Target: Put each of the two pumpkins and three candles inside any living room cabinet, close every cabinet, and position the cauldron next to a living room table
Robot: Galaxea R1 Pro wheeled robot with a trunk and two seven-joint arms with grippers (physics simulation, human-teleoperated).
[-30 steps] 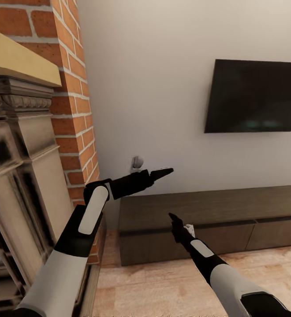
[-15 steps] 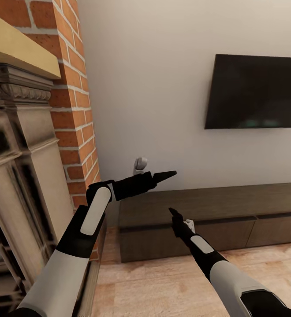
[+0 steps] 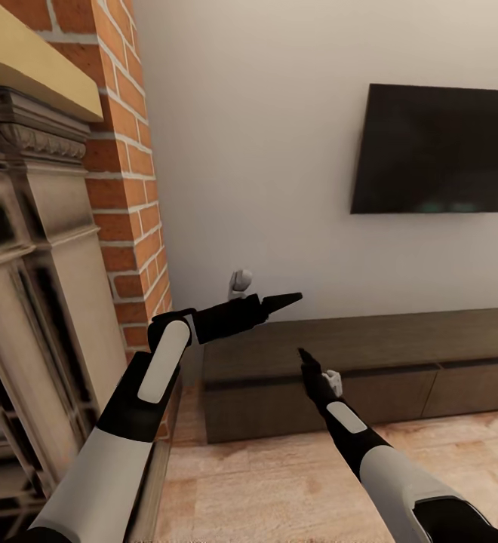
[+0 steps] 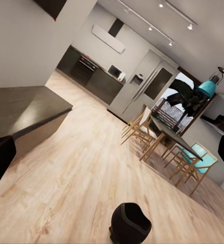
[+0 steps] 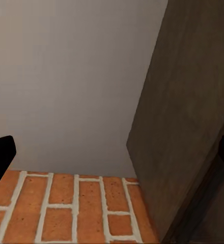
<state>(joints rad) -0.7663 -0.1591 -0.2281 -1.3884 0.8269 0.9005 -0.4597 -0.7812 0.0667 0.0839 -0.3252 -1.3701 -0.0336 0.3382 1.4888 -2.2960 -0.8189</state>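
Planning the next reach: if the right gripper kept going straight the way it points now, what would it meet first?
Probably the pale grey wall, beside the left end of the long, low dark-brown wooden cabinet. The right gripper looks at that corner above the red brick column; depth is unclear.

One cabinet [image 3: 355, 362] runs along the wall in the head view, with two drawer fronts visible on it, and one cauldron [image 4: 130, 222] sits on the wood floor in the left wrist view. There is one wall-mounted television [image 3: 438, 149], one brick fireplace column [image 3: 128, 173] and one mantel shelf [image 3: 30, 68]. Two robot arms reach forward (one gripper each: left gripper [image 3: 283, 301], right gripper [image 3: 305, 356]), and the left wrist view shows one dining table [image 4: 180, 137] with at least four chairs around it, the far ones too small to count surely.
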